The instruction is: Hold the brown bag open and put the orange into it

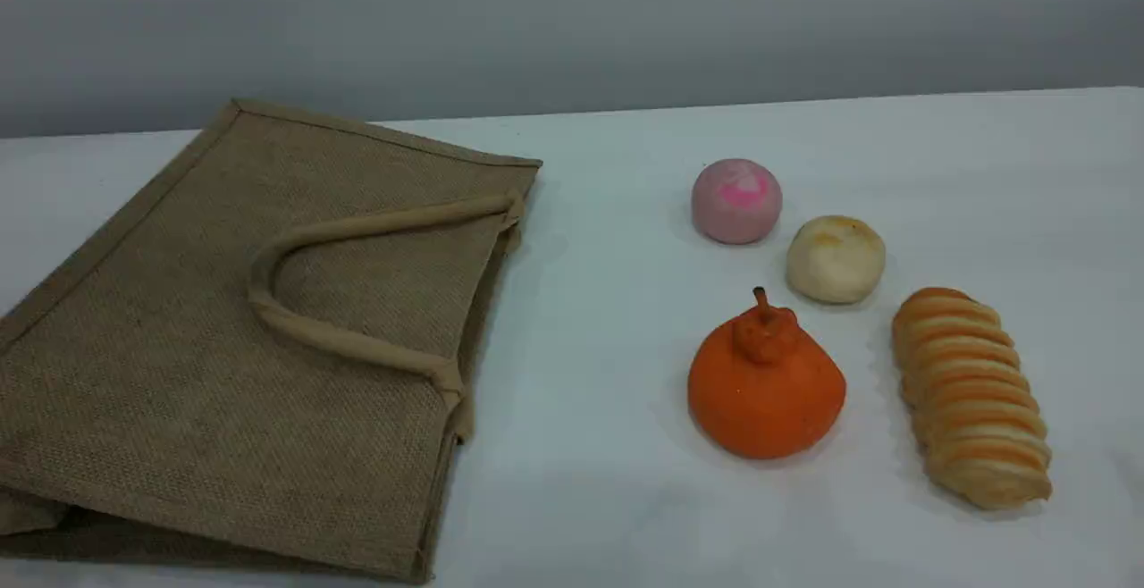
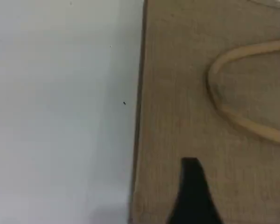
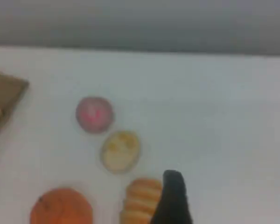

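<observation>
The brown bag (image 1: 223, 320) lies flat and closed on the left of the white table, one beige handle (image 1: 357, 226) resting on its top face. To its right the orange (image 1: 764, 391) sits upright, well clear of the bag. Neither arm shows in the scene view. In the left wrist view a dark fingertip (image 2: 191, 186) hovers over the bag (image 2: 186, 93) near its edge. The right wrist view shows a dark fingertip (image 3: 172, 196) above the table beside the loaf, with the orange (image 3: 60, 207) at lower left. Only one fingertip of each gripper shows, so its opening is unreadable.
A pink ball (image 1: 736, 200), a pale bun (image 1: 835, 259) and a striped bread loaf (image 1: 971, 396) lie around the orange on the right. The table's far edge meets a grey wall (image 1: 572, 25).
</observation>
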Robot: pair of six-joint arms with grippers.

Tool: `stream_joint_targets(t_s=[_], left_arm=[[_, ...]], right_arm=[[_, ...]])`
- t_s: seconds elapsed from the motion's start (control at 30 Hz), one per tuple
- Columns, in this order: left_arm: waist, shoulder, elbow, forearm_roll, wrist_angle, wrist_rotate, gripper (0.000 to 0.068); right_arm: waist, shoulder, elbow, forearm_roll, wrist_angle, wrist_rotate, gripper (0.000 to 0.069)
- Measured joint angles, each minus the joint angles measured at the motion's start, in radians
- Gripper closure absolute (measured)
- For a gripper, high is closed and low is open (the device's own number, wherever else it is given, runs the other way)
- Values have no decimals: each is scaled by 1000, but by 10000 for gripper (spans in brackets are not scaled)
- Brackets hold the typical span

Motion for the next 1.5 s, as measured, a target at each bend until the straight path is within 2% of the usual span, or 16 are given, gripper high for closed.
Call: stream_joint_targets(t_s=[0.13, 0.27, 0.43, 0.73, 0.93, 1.5], left_arm=[[0, 81, 0, 0, -36, -10, 182], [0, 167, 0, 0, -84, -21, 178], [0, 284, 0, -1, -151, -40, 178], [-1, 509, 0, -86, -310, -41, 178], [-56, 649, -29, -105, -398, -13, 178], [-113, 980, -345, -101, -324, -10, 177]], right_arm=[[0, 100, 0, 4, -61, -24, 153], [0, 184, 0, 15, -130, -24, 148], [1, 297, 0, 17, -144, -24, 148], [1, 406, -1, 81, -266, -24, 148], [1, 432, -1, 96, -288, -25, 148], [1, 439, -1, 107, -306, -24, 148]])
